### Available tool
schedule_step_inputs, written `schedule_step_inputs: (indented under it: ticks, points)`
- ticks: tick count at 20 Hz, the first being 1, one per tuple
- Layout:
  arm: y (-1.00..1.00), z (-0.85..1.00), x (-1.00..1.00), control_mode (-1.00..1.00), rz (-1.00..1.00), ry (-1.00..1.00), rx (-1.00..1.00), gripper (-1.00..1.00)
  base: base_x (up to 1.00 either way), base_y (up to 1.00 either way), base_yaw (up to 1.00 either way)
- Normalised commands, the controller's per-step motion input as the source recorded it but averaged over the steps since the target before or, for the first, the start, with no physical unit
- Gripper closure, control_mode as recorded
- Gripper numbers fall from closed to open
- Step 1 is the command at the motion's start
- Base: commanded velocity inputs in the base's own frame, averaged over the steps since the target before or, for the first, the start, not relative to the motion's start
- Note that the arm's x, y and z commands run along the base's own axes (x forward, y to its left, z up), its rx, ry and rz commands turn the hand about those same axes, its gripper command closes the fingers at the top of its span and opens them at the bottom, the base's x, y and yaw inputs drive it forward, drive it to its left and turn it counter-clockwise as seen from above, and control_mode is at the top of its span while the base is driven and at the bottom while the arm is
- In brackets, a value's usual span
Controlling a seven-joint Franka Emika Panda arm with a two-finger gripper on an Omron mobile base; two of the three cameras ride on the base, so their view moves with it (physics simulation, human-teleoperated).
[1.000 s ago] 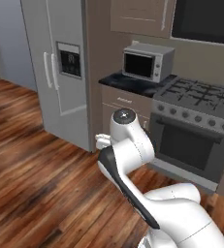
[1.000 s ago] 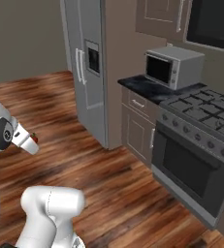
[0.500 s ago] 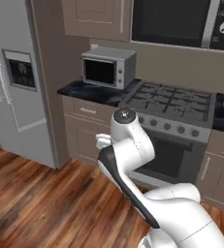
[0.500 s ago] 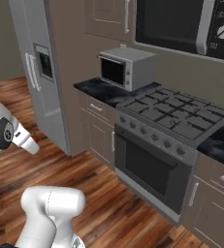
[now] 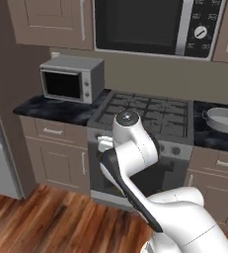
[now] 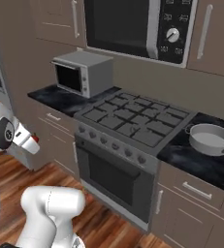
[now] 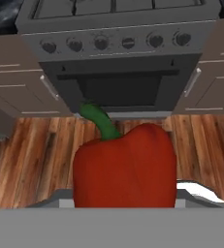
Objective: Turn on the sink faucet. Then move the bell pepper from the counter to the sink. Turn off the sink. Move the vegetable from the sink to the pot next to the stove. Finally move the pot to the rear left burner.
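hand view: end effector (image 7: 125,206) clamped around bell pepper (image 7: 125,167), facing stove (image 7: 118,29) front.

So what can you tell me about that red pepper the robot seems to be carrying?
The bell pepper is glossy, deep red and lumpy, with a curved green stem rising at its upper left. It sits close in front of the hand camera, held in the pincer, off the floor, before the stove's oven door. In the right base view a bit of red shows at the arm's tip.

base views flank stove (image 5: 145,116), hand view nearer
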Motion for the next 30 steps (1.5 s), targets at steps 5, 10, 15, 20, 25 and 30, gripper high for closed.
schedule_step_inputs:
  ticks: [5,10,15,20,25,30]
  points:
    - [0.0,0.0,0.0,1.0,0.0,0.0,0.0,1.0,0.54,-0.38,-0.31]
    - [0.0,0.0,0.0,1.0,0.0,0.0,0.0,1.0,0.55,-0.21,-0.33]
    - [0.0,0.0,0.0,1.0,0.0,0.0,0.0,1.0,0.55,-0.15,-0.32]
    - [0.0,0.0,0.0,1.0,0.0,0.0,0.0,1.0,0.5,0.02,-0.29]
    - [0.0,0.0,0.0,1.0,0.0,0.0,0.0,1.0,0.52,0.22,-0.23]
    - [0.0,0.0,0.0,1.0,0.0,0.0,0.0,1.0,0.49,0.11,-0.22]
